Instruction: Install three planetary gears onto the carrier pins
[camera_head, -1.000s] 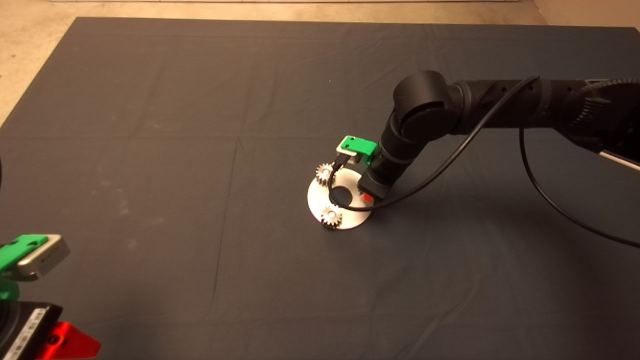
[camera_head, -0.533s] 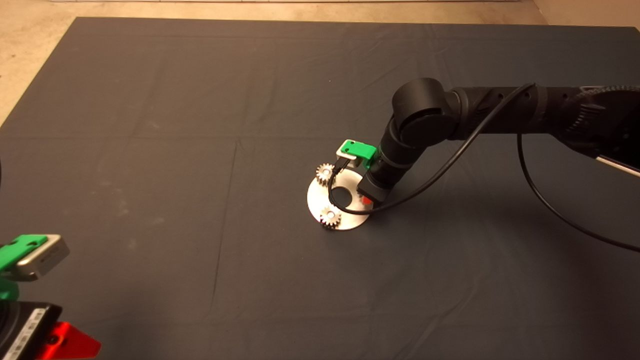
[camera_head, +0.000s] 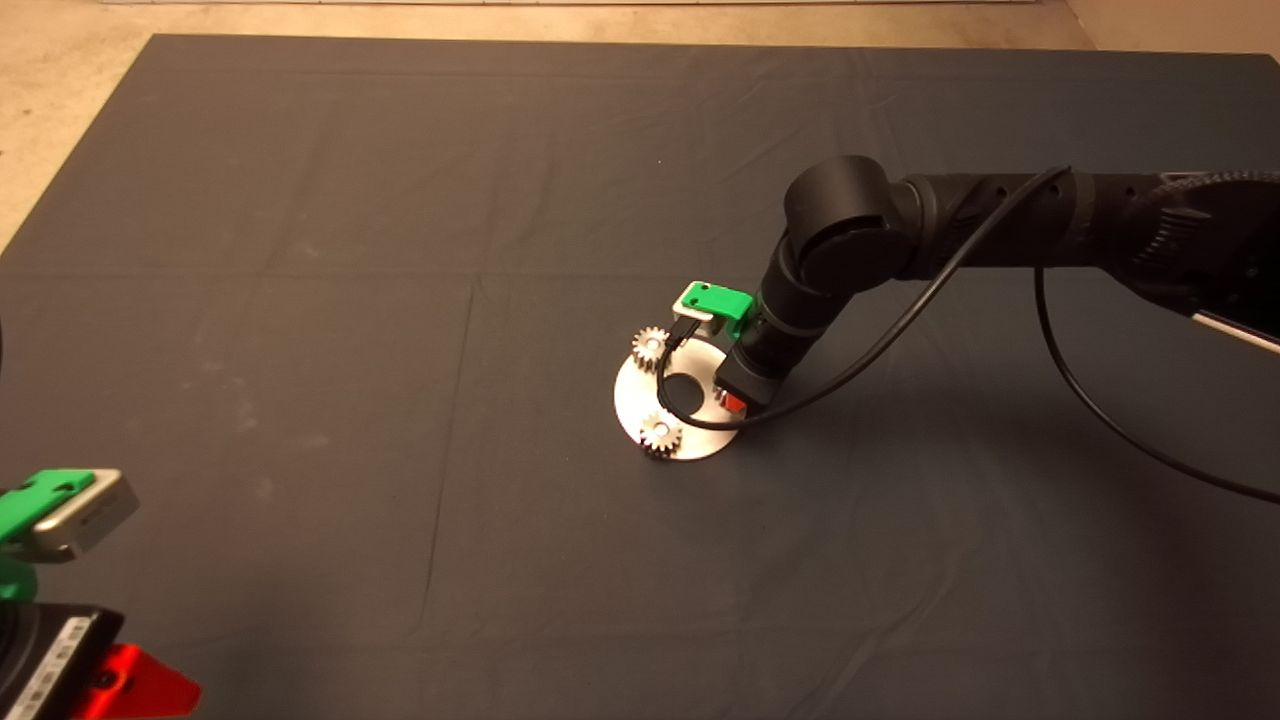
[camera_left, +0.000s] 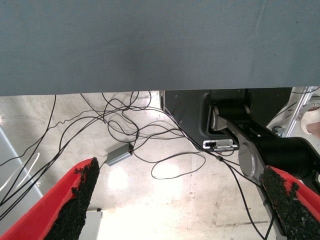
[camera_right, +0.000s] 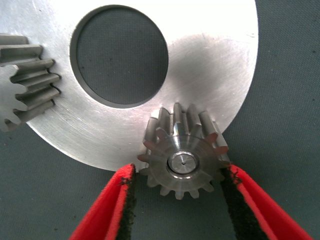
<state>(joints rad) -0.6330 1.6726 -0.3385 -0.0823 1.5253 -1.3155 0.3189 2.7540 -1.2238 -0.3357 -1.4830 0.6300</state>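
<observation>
A shiny round disc (camera_head: 640, 400) with a large centre hole lies mid-mat. Two bright planetary gears (camera_head: 651, 347) (camera_head: 662, 433) sit on carrier pins at its far-left and near rims. My right gripper (camera_head: 733, 401) stands over the disc's right rim and hides that spot in the head view. In the right wrist view a third planetary gear (camera_right: 184, 157) sits at the rim of the disc (camera_right: 210, 65) with a carrier pin (camera_right: 183, 162) showing through its centre hole. The right gripper (camera_right: 178, 171) is opening, its pads (camera_right: 128, 200) coming off the teeth on both sides. Another gear (camera_right: 25, 82) shows at the edge.
My left gripper (camera_head: 110, 690) is parked at the lower left corner, fingers (camera_left: 80, 200) wide apart; its wrist view shows floor, cables and the robot base beyond the mat edge. The right arm's black cable (camera_head: 690, 418) loops over the disc. Dark mat (camera_head: 300, 350) surrounds the disc.
The right arm dropped slightly over the disc's right rim a second ago and has held still since. The two visible gears and the left gripper have not moved.
</observation>
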